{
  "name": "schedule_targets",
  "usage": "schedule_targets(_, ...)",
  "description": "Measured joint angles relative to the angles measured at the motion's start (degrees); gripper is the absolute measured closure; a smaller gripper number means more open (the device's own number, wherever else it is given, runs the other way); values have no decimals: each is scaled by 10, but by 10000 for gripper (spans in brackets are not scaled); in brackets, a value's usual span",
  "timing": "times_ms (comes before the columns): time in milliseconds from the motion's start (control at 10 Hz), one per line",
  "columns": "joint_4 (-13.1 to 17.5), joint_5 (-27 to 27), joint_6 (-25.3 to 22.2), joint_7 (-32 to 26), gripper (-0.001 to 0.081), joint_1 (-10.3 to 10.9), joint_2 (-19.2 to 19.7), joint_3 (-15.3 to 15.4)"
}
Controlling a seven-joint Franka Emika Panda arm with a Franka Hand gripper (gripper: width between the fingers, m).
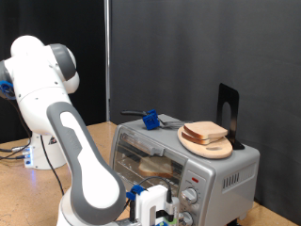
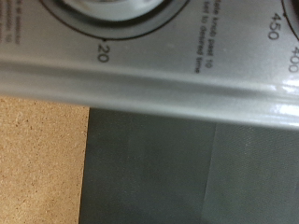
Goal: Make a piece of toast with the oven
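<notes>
The silver oven (image 1: 229,171) stands at the exterior view's lower right, and its glass door looks shut. Behind the glass a tan slice (image 1: 158,167) lies on the rack. Two more pieces of toast (image 1: 205,131) rest on a round wooden plate (image 1: 214,150) on the oven's top. My gripper (image 1: 153,201) hangs low in front of the oven, close to its two knobs (image 1: 194,196). The wrist view is filled by the oven's front panel (image 2: 187,84), with a knob's rim (image 2: 121,11) and dial numbers 20, 450 and 400. No fingers show there.
A blue-handled tool (image 1: 150,118) and a black stand (image 1: 229,111) sit on the oven's top. Below the panel, the wrist view shows a wooden tabletop (image 2: 37,159) and a dark mat (image 2: 187,173). The arm's white base (image 1: 42,151) stands at the exterior view's left.
</notes>
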Motion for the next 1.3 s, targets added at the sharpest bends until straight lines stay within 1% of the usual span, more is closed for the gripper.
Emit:
schedule_targets(300,0,0,0,0,398,-3,0,0)
schedule_targets(400,0,0,-2,0,398,-3,0,0)
schedule_targets(500,0,1,-4,2,217,-4,0,0)
schedule_targets(600,1,1,-10,13,148,-4,0,0)
schedule_targets(700,6,-1,-21,37,148,-4,1,0)
schedule_targets(800,14,-7,-34,62,124,-4,3,0)
schedule_targets(1000,32,-25,-44,98,124,-1,7,-5)
schedule_targets(1100,40,-33,-44,102,124,2,8,-10)
schedule_targets(1300,54,-35,-26,95,124,6,11,-13)
